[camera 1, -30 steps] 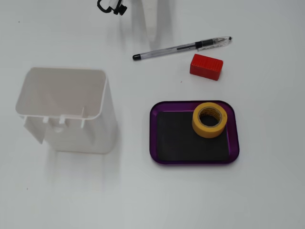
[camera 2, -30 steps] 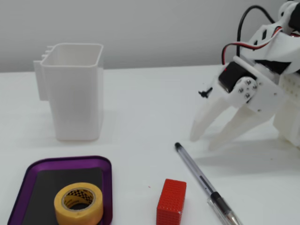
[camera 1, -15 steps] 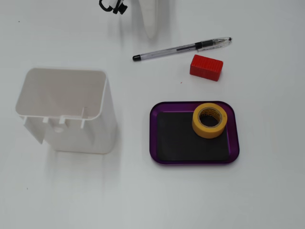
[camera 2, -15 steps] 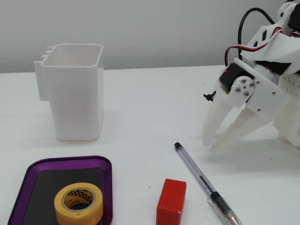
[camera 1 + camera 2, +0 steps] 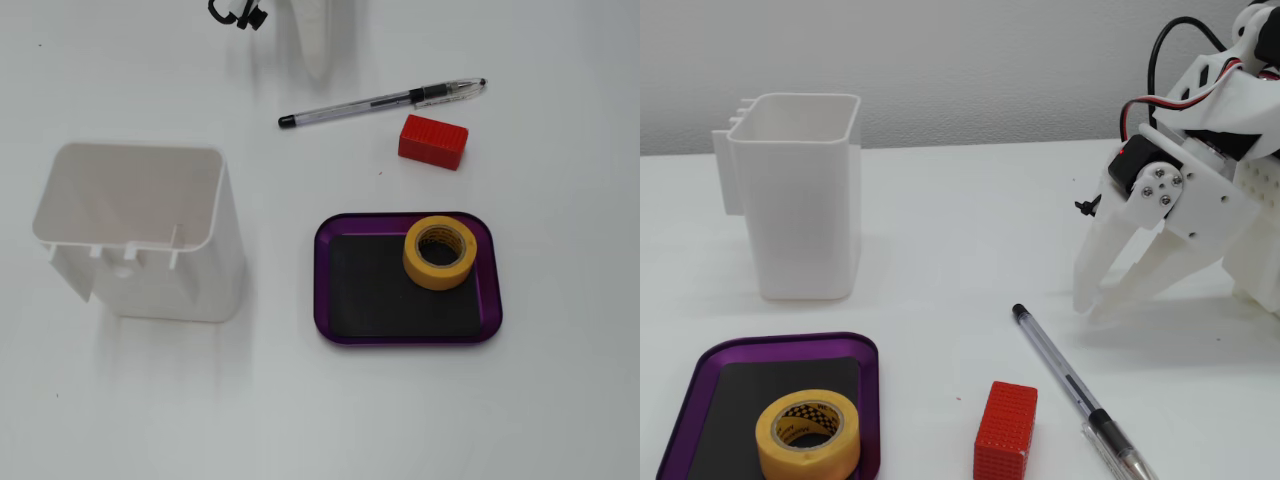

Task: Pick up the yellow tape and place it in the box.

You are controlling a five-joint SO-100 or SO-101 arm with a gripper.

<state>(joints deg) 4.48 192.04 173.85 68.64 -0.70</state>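
The yellow tape (image 5: 440, 251) lies flat in the right part of a purple tray (image 5: 323, 290); in the low fixed view the yellow tape (image 5: 808, 435) sits at the bottom left. The white box (image 5: 225, 240) stands upright and open-topped, left of the tray, and looks hollow inside. My gripper (image 5: 1092, 308) hangs at the right, fingertips down near the table and drawn together with nothing between them, far from the tape. From above only the gripper's white tip (image 5: 318, 68) shows at the top edge.
A clear pen (image 5: 380, 100) lies between the gripper and the tray, and a red block (image 5: 433, 140) sits just beyond the tray's far edge. The pen (image 5: 1070, 385) points towards the gripper, with the red block (image 5: 1005, 430) beside it. The box (image 5: 805, 210) stands behind the tray (image 5: 872, 400).
The gripper's fingers have closed from a spread stance and the gripper has shifted slightly right in the low view. Tape, box, pen and block have not moved.
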